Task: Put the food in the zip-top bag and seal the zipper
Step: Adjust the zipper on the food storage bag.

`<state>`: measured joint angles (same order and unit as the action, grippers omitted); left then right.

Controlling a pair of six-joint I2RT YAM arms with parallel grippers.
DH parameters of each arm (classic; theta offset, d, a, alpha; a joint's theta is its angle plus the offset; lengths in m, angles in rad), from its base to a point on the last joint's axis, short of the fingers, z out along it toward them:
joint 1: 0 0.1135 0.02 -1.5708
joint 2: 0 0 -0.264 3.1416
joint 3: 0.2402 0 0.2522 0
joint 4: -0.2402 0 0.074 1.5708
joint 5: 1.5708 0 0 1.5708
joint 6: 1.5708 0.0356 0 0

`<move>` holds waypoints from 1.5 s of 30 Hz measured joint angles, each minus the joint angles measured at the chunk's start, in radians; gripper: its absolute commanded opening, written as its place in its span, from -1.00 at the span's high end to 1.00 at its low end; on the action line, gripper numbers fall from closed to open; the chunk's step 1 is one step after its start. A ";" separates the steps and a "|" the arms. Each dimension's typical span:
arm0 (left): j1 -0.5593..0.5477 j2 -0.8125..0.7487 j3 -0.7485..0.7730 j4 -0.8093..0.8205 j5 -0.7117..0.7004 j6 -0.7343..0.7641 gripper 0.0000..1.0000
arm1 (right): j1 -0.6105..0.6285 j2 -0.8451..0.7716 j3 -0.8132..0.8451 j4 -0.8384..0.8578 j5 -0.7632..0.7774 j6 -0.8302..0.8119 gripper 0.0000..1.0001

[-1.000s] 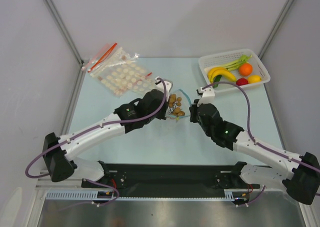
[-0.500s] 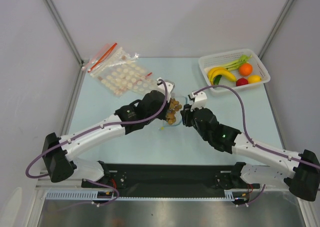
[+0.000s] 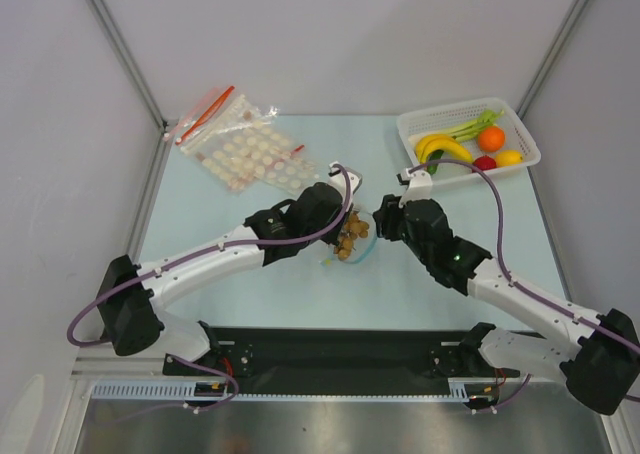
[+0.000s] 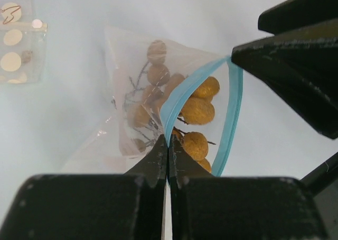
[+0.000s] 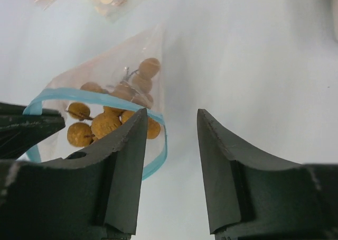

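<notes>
While the tan fruits (image 4: 198, 110) sit inside the zip-top bag (image 4: 119, 55), its zipper (image 4: 182, 90) gapes with my left claw (image 4: 168, 147) clamped on one lip and my right claw (image 5: 171, 145) spread empty just beside the bag, so I judge sealing remains.

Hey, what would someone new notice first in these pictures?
At table centre, a clear zip-top bag of tan fruits gapes open, its blue zipper clamped in the left arm's jaws. The right arm's jaws stand open beside it; a fruit basket sits far right.
</notes>
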<state>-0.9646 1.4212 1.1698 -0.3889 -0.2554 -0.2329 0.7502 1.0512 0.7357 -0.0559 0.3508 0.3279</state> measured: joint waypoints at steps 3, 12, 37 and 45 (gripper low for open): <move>0.000 0.000 0.000 0.000 -0.002 0.005 0.99 | 0.010 -0.005 -0.008 0.001 -0.032 -0.005 -0.08; 0.000 -0.002 0.000 -0.001 0.007 0.009 0.99 | 0.040 -0.089 -0.068 0.043 -0.080 -0.042 -0.11; -0.001 0.085 -0.009 0.028 -0.014 0.055 0.02 | 0.049 -0.141 -0.023 -0.097 0.097 0.048 1.00; -0.061 0.042 -0.065 0.108 -0.048 0.069 -0.55 | 0.009 -0.129 -0.015 -0.148 0.107 0.092 1.00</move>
<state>-1.0256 1.4628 1.1046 -0.2810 -0.3031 -0.1635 0.7589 0.9218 0.7204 -0.2035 0.4580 0.4202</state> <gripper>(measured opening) 0.740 0.012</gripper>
